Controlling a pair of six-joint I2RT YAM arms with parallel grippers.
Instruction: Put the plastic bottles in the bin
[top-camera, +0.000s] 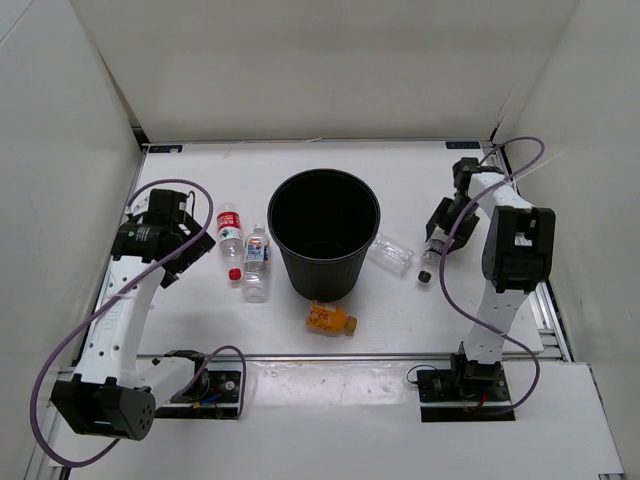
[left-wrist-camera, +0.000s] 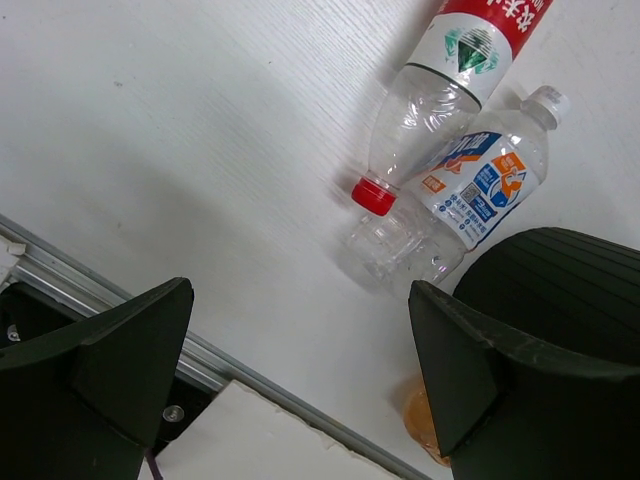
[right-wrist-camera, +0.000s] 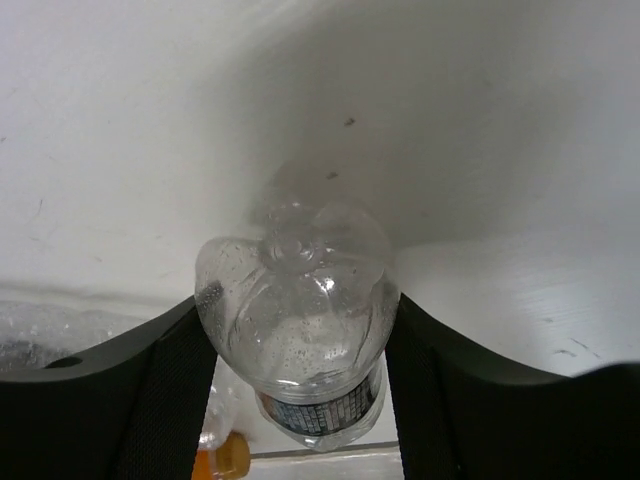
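Pinching the black-capped bottle (right-wrist-camera: 295, 280) near its base, my right gripper (right-wrist-camera: 295, 312) presses on both its sides, right of the bin (top-camera: 323, 275); I cannot tell whether it is clear of the table (top-camera: 200, 180). My left gripper (left-wrist-camera: 300, 292) stands wide apart and empty, short of the red-label bottle (left-wrist-camera: 440, 90) and blue-white bottle (left-wrist-camera: 470, 190) lying side by side. The orange bottle (top-camera: 331, 320) lies before the bin and the plain bottle (top-camera: 390, 253) just beside its right wall, while the bin's dark inside is hard to make out.

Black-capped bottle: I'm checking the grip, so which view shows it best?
Right wrist: the black-capped bottle shows large at the lower middle of the frame, base-first, pressed between the fingers of the right end effector. Top external shows it small, partly under that arm. Left wrist misses it.
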